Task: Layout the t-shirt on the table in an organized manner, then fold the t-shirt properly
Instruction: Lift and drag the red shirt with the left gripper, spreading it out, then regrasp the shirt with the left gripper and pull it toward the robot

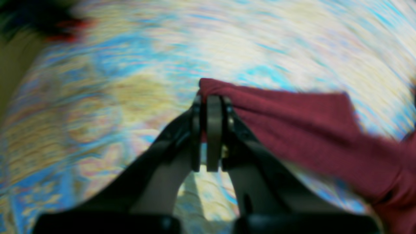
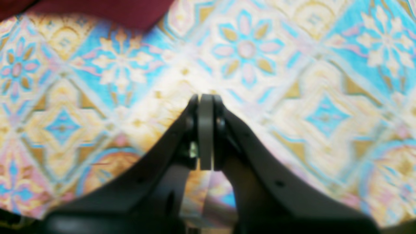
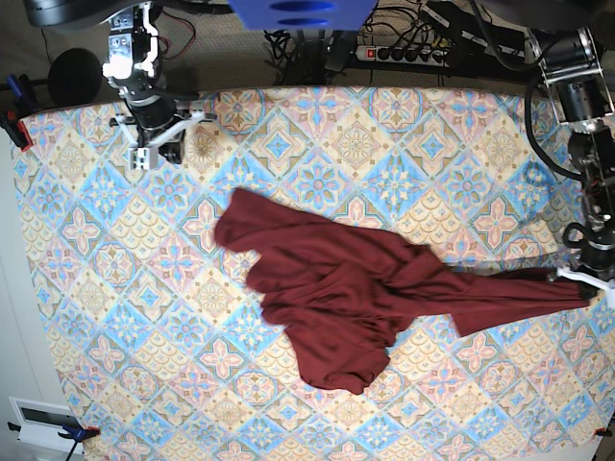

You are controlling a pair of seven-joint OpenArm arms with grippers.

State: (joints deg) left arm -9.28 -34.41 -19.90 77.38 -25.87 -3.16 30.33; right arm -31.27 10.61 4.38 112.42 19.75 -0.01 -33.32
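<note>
The dark maroon t-shirt lies crumpled mid-table on the patterned table, with one part stretched out to the right. My left gripper is at the table's right edge, shut on the end of that stretched part. In the blurred left wrist view the gripper pinches a fold of the t-shirt above the table. My right gripper is at the far left corner, apart from the shirt. In the right wrist view the gripper is shut and empty over the table, with the t-shirt's edge at the top.
A power strip with cables and a blue object lie beyond the table's far edge. A black round object sits at the far left. A white box is off the near left corner.
</note>
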